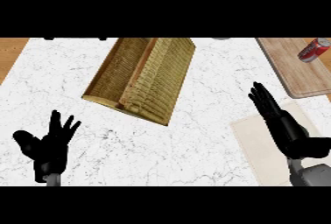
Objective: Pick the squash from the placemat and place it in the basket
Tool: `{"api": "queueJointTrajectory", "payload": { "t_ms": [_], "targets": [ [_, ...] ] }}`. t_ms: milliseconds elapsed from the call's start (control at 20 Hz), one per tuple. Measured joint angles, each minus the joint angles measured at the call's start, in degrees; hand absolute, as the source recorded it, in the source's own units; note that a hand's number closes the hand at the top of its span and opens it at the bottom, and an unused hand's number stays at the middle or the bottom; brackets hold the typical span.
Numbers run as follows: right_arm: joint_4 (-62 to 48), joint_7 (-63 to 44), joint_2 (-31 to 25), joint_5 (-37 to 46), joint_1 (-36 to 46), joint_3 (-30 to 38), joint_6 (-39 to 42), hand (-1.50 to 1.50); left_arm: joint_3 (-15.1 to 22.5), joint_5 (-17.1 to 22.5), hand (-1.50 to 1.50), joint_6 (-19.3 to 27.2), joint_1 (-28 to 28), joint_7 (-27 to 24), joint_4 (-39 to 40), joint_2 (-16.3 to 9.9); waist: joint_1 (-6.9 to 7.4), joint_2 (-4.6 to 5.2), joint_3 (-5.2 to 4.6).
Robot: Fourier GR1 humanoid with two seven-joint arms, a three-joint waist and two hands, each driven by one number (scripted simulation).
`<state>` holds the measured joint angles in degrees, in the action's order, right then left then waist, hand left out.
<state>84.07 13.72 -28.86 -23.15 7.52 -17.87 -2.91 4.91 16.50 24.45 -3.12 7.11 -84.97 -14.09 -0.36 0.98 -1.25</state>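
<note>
Head view. White marbled bench (194, 162) fills the field. The basket (143, 78), woven and tan, sits far and centre-left, set askew to the bench edges, with a ridge or divider running along its length. From this steep angle its open side is hard to read; I cannot tell which face is the mouth.

Placemat (258, 148), pale cream, lies near right, partly under the right forearm. The squash is not visible on it or anywhere on the bench. It may be hidden beneath the right hand (284, 127), but the view does not show that, so its position cannot be given.

Wooden cutting board (304, 74) at far right carries a red can (314, 50) standing upright near the far corner. Neither belongs to the task; both are well apart from the basket.

Right hand: over the placemat, fingers straight and stretched toward the far left, thumb out to the near right. Nothing seen clamped in it. Judgement: it is placed over the mat because that is where the squash should be taken from.

Left hand (48, 146): near left, fingers spread and up, holding nothing, resting well apart from the basket.

Judgement: pick not yet evident; basket appears to hold no squash.
</note>
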Motion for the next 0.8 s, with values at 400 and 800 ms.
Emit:
{"api": "queueJointTrajectory", "payload": {
  "t_ms": [400,800],
  "targets": [
    [-6.6,3.0,-4.6,1.7,-5.9,18.1,-19.5,1.5,-1.3,-3.2,0.0,-2.5,3.6,-1.5,-2.7,-6.9,-4.69,-1.4,1.22],
    [-15.2,2.8,-0.8,11.2,-4.4,27.0,-51.0,-1.5,0.0,-4.3,0.0,-6.2,8.8,-0.9,-3.0,-9.6,-1.34,-0.59,1.05]
  ]
}}
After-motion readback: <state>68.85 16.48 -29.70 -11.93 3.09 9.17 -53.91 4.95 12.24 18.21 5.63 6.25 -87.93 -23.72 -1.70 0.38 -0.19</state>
